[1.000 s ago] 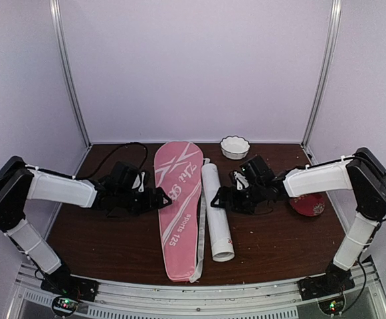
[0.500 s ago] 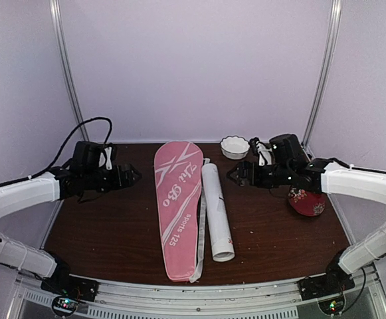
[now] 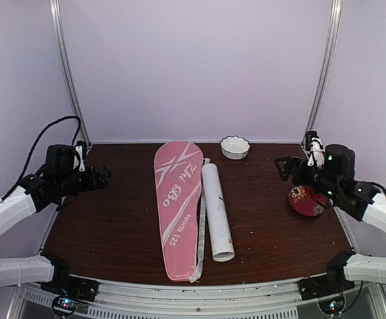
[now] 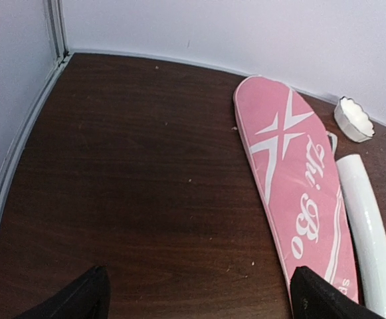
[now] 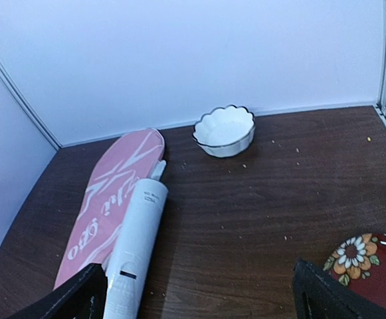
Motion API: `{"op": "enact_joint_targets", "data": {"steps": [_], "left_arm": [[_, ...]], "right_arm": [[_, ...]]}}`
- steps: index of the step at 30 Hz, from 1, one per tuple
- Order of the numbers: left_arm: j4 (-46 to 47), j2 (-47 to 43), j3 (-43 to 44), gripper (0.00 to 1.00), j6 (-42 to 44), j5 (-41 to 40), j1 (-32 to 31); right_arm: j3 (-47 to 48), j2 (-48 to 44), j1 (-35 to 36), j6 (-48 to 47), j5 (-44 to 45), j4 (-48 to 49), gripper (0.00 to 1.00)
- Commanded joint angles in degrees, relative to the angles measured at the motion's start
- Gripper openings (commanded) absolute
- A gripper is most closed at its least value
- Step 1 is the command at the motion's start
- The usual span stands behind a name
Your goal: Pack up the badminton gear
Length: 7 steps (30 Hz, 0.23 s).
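A long pink racket-shaped cover (image 3: 179,209) (image 4: 295,193) (image 5: 105,197) lies lengthwise in the middle of the dark table. A long white tube (image 3: 217,211) (image 4: 369,229) (image 5: 135,246) lies right beside it on its right. My left gripper (image 3: 101,175) (image 4: 199,300) hangs open at the table's left side, well apart from the cover, nothing between its fingers. Over at the right side my right gripper (image 3: 282,167) (image 5: 199,296) is open too and holds nothing. No rackets or shuttlecocks are in sight.
A small white scalloped bowl (image 3: 234,147) (image 5: 224,130) (image 4: 353,119) stands at the back middle. A red patterned round dish (image 3: 307,201) (image 5: 371,268) sits at the right, under my right arm. Metal posts (image 3: 69,73) stand at the back corners.
Both arms have drawn back from the cover and tube to the table's left and right sides. Both grippers stay open. Cover and tube lie unmoved.
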Motion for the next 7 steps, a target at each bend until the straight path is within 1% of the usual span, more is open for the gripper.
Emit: {"op": "enact_joint_targets", "data": {"steps": [1,4,7], "left_arm": [[0.8,-0.1,-5.1,0.98,-1.9,-2.9,0.3],[1.9,0.7,-6.6,0.98,-2.3,-1.7,0.2],[2.1,1.4,-6.5,0.98,-2.4,-1.8,0.2]], "right_arm": [[-6.5,-3.0,-0.4,0.3,4.0,1.0,1.00],[-9.4,-4.0,-0.3,1.5,4.3,2.3,1.00],[-10.2,-4.3,-0.3,1.5,4.0,3.9,1.00]]}}
